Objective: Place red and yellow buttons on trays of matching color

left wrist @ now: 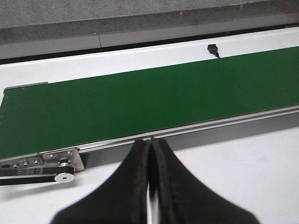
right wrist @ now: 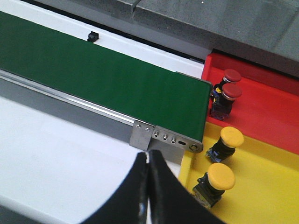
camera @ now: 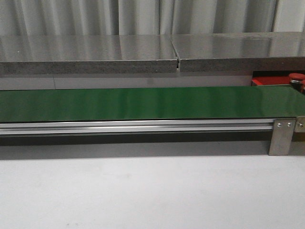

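You have two red buttons (right wrist: 230,84) standing close together on the red tray (right wrist: 271,112), near the tray's edge that meets the end of the green belt (right wrist: 103,79); in the right wrist view one sits just behind the other, their domed caps nearly touching. In the front view only one red cap (camera: 296,76) peeks out at the far right, beyond the belt, with a strip of the red tray (camera: 269,81) beside it. Two yellow buttons (right wrist: 223,158) stand on the yellow tray (right wrist: 266,191), which sits directly next to the red one; both are upright, their dark bodies beneath the caps, a little apart from each other. You can see that the belt carries nothing in any view; it runs across the white table (camera: 143,191) on an aluminium frame (camera: 143,126), with a metal bracket (right wrist: 140,135) near its tray-side end. Behind it, a grey stone-like ledge (camera: 95,52) stretches along the back, in front of pale curtains. Your right gripper (right wrist: 148,163) hangs above the white table just short of the belt's end and the yellow tray, its black fingers pressed together and holding nothing. Your left gripper (left wrist: 150,149) hovers over the table at the belt's near rail, towards its other end, fingers likewise pressed together with only a thin seam between them, empty. A small black part (left wrist: 213,48) sits on the table beyond the belt.
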Tool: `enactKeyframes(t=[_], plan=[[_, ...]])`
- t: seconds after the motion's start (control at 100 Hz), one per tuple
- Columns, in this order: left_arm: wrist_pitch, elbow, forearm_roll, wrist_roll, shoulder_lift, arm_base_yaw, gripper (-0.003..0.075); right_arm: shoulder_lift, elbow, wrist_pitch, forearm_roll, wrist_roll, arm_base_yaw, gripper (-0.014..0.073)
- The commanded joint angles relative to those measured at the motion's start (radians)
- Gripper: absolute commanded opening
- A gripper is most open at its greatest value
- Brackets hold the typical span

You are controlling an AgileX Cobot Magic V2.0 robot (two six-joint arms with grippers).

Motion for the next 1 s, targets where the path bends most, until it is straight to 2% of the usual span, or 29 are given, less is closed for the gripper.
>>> enactKeyframes(t=[0.0,0.21,0.37,0.54,0.78,0.87,0.99], plan=[[-0.066,-0.024,-0.02,-0.004,0.004,-0.01,-0.0019,-0.022,-0.013,-0.059,-0.003,-0.009,0.001,-0.0068],[-0.121,-0.024,-0.01,-0.006,0.023,-0.008,-0.002,-0.029,-0.013,-0.06,-0.003,-0.009,0.001,-0.0068],[-0.161,-0.058,-0.01,-0.108,0.125,0.028,-0.0019,-0.029,-0.013,-0.06,-0.003,-0.009,0.001,-0.0068],[-0.156,-0.123,-0.019,-0.164,0.294,0.126,-0.0019,-0.029,-0.013,-0.06,-0.003,-0.009,0.001,-0.0068],[-0.141,-0.246,-0.028,-0.164,0.537,0.294,-0.0001,-0.029,-0.013,-0.06,-0.003,-0.009,0.001,-0.0068],[-0.13,-0.292,-0.028,-0.164,0.613,0.341,0.0118,-0.029,-0.013,-0.06,-0.003,-0.009,0.001,-0.0068],[-0.125,-0.349,-0.028,-0.164,0.694,0.387,0.0406,-0.029,-0.013,-0.06,-0.003,-0.009,0.001,-0.0068]])
